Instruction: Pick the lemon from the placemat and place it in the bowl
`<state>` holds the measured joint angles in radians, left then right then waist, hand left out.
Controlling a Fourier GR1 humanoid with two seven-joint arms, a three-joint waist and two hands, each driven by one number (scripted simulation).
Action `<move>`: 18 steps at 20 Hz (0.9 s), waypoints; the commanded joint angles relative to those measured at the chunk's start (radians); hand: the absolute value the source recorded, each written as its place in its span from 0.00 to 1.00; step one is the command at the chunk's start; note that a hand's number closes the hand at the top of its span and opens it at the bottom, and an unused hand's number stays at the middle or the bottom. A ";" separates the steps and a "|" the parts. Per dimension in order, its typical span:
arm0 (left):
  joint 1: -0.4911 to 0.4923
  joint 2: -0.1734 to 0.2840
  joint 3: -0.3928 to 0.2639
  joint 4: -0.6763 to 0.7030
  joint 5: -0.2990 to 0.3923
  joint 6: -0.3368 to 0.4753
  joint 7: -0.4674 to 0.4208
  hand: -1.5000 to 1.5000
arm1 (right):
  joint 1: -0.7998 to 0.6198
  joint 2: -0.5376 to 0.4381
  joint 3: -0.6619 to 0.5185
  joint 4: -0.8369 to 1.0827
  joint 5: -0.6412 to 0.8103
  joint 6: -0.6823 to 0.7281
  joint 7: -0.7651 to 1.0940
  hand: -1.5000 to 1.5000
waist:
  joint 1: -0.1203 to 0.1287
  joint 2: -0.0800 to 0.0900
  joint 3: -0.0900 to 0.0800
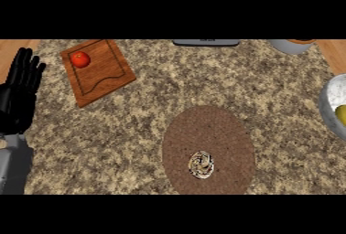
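Lemon: a yellow-green rounded shape is seen at the view's right edge, lying inside the bowl and cut off by the frame; it is taken to be the lemon, though only part of it shows.
Handling: it is judged light, with a stiff, waxy rind that may slip and roll; little risk of bruising is expected.
Hold: if it had to be lifted again, it would best be taken across its middle, with fingers on 1 side and the thumb opposite.
Bowl: a pale grey rim is seen at the right edge, well apart from the placemat; only its left part is in view.
Placemat: a brown woven oval lies low in the middle of the worktop; no lemon is seen on it.
Patterned disc: 1 small round swirled item rests on the placemat's lower part; what it is cannot be told.
Progress: the placing is judged done.
Left hand: it is resting at the left edge, fingers straight, upward and slightly spread, nothing held.
Right hand: not shown.
Cutting board: it lies at the upper left, tilted, with 1 tomato on its far corner.
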<state>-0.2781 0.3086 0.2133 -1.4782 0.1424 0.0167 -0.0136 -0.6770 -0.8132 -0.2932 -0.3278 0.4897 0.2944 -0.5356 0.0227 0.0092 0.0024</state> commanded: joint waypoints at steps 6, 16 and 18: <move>-0.008 -0.007 -0.006 -0.017 -0.016 0.021 0.016 0.50 | -0.043 -0.046 -0.203 0.081 -0.173 -0.073 -0.081 0.00 | 0.002 0.002 0.002; 0.017 -0.020 -0.007 -0.019 0.004 -0.010 -0.012 0.50 | 0.026 -0.254 -0.372 0.202 -0.319 0.040 -0.032 0.00 | 0.008 0.010 0.005; 0.007 -0.028 -0.005 -0.031 0.001 0.011 -0.007 0.50 | 0.068 -0.259 -0.391 0.212 -0.334 0.061 -0.072 0.00 | 0.009 0.016 0.009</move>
<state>-0.2590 0.2899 0.2088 -1.5115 0.1441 0.0169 -0.0185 -0.6457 -1.0298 -0.6435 -0.1400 0.1913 0.3126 -0.5915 0.0316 0.0193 0.0081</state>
